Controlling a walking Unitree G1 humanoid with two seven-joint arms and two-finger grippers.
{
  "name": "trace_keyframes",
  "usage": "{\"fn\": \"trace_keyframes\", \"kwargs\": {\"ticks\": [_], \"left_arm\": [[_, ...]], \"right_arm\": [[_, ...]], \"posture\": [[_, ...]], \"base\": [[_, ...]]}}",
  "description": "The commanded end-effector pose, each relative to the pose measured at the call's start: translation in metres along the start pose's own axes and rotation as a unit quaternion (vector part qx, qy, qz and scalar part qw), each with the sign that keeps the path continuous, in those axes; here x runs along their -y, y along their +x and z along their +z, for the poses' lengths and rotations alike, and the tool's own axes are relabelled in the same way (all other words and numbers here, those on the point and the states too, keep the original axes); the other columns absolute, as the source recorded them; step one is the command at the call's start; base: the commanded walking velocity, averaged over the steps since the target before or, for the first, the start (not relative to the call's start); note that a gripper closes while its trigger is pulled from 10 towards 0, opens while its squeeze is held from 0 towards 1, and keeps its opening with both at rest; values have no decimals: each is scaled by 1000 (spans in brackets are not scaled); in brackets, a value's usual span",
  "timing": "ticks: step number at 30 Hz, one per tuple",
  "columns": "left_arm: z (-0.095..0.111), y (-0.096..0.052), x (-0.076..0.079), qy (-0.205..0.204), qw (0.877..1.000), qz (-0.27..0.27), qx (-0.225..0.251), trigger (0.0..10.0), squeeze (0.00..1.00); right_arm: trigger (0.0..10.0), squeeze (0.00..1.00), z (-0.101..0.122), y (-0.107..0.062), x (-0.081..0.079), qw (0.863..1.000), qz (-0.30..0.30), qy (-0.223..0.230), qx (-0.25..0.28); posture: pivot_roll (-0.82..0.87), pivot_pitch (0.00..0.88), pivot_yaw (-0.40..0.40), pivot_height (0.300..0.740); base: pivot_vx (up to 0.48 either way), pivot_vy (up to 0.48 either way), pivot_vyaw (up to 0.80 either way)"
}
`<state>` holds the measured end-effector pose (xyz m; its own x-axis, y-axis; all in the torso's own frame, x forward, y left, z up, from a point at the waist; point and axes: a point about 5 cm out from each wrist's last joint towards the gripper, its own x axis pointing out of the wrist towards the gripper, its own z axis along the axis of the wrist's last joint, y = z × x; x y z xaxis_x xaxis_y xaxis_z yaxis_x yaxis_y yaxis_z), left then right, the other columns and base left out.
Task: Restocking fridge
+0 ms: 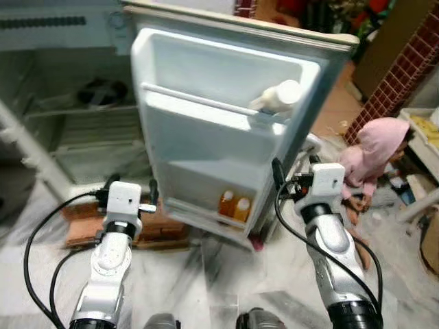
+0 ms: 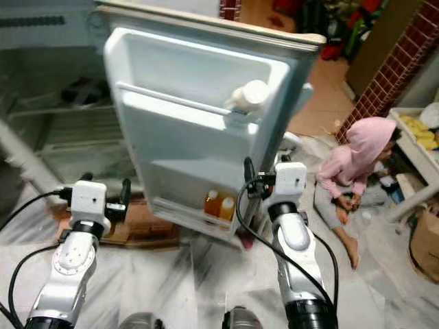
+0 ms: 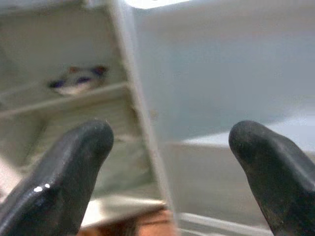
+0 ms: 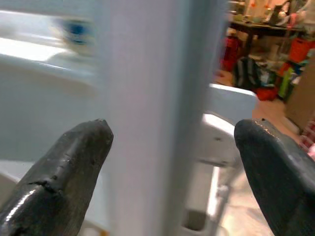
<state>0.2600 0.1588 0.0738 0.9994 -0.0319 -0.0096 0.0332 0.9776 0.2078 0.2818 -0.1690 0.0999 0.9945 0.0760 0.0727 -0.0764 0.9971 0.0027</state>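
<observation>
- Fridge cabinet (image 1: pixel 75 130) at far left, interior open to view; dark object on its wire shelf (image 1: pixel 103 92), too blurred to identify.
- Left claw (image 3: pixel 167 162): fingers spread wide, holding nothing. It points at the hinge line where the cabinet meets the fridge door (image 1: pixel 219 130), near it but not touching.
- Left arm (image 1: pixel 113 247) raised from lower left, forearm roughly upright, wrist level with the door's lower edge.
- Door stands open, inner side facing the robot. White bottle (image 1: pixel 278 97) lies tilted on the upper door shelf; two orange bottles (image 1: pixel 234 205) stand side by side in the bottom door shelf, between the two claws.
- Right claw (image 4: pixel 172 162): fingers wide apart, straddling the door's free edge, one finger on each side; contact cannot be told.
- Right arm (image 1: pixel 329 233) raised, wrist just beside that edge.
- Person in pink hood (image 1: pixel 374 157) sits on the floor (image 1: pixel 206 288) at right, well apart from the fridge.
</observation>
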Motion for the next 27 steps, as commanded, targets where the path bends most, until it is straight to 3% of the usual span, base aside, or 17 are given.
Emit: {"fn": "trace_keyframes", "kwargs": {"ticks": [1, 8, 20, 27], "left_arm": [[-3, -3, -6, 8, 1000, 6, -9, 10000, 0], [-3, -4, -6, 7, 1000, 7, -11, 10000, 0], [-9, -10, -13, 8, 999, 34, -27, 10000, 0], [-33, -35, -34, 23, 992, 80, -96, 10000, 0]], "right_arm": [[10000, 0, 4, 2, -1, 1000, 4, 4, 8], [10000, 0, 4, 2, -2, 1000, 15, 11, 9], [10000, 0, 4, 5, -2, 999, 46, 6, 13], [10000, 0, 7, 12, -1, 999, 49, -2, 17]], "posture": [[99, 63, -51, 740], [100, 67, -50, 740], [103, 72, -52, 740], [118, 79, -48, 740]], "base": [[0, -458, 0], [0, -424, 0], [0, -64, 117], [0, 0, 775]]}}
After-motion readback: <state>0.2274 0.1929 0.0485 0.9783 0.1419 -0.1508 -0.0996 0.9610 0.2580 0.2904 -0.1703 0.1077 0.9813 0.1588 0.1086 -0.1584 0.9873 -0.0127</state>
